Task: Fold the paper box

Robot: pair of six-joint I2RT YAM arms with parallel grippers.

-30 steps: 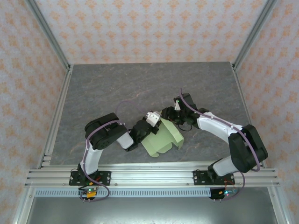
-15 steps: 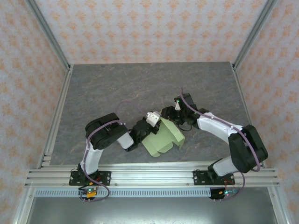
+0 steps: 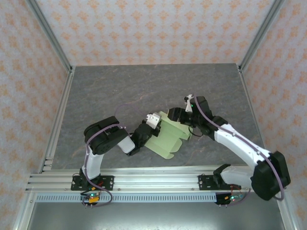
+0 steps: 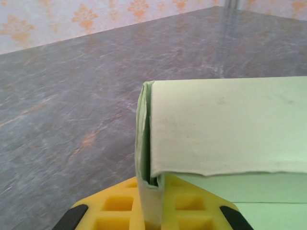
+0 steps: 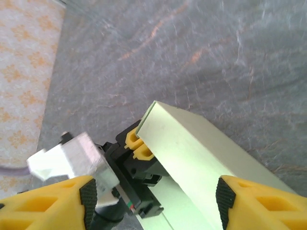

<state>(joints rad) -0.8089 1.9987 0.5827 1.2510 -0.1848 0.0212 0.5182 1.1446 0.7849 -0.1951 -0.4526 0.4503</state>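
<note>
The paper box point(image 3: 169, 138) is pale green card, partly folded, lying between the two arms on the grey table. My left gripper point(image 3: 158, 126) is shut on its left edge. In the left wrist view the folded card edge point(image 4: 144, 143) stands pinched between the yellow fingers point(image 4: 192, 203), and a flap point(image 4: 225, 124) stretches away to the right. My right gripper point(image 3: 175, 115) hovers at the box's far corner, open. Its wrist view shows the pads point(image 5: 88, 196) wide apart, on either side of the raised flap point(image 5: 192, 148) and apart from it.
The dark marbled table point(image 3: 144, 91) is bare behind the arms. Patterned walls and metal frame posts point(image 3: 48, 38) enclose it on three sides. An aluminium rail point(image 3: 153, 179) runs along the near edge, carrying both arm bases.
My right arm has swung its elbow out to the right, and its jaws have spread wider. The box has turned a little counterclockwise. The left gripper keeps its hold.
</note>
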